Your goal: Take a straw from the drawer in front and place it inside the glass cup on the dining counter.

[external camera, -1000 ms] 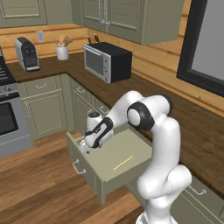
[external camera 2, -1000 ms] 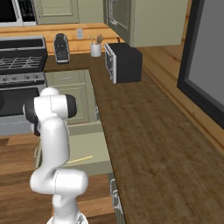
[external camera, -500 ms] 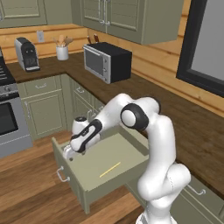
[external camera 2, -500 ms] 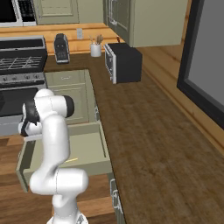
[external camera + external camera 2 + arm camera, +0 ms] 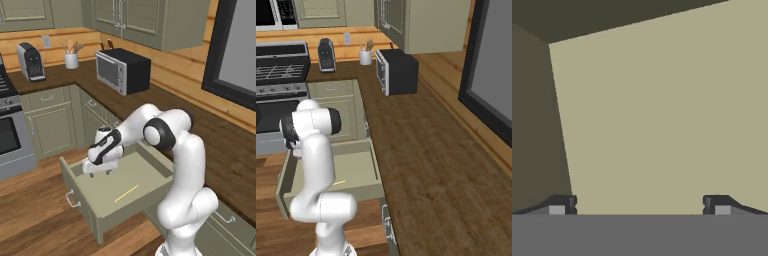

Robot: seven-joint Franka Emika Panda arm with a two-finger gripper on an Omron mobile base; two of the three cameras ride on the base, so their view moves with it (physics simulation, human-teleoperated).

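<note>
Left base view: the drawer (image 5: pixel 102 192) is shown pulled out at lower centre, with the straw (image 5: pixel 126 194) lying flat on its floor, toward the lower right. The gripper (image 5: pixel 102 172) is held above the drawer's upper left part, well apart from the straw. Right base view: the drawer (image 5: pixel 363 170) and a short piece of straw (image 5: pixel 339 182) are seen beside the arm. Hand view: the fingertips (image 5: pixel 562 204) are set wide apart over the bare drawer floor (image 5: pixel 662 115), holding nothing.
</note>
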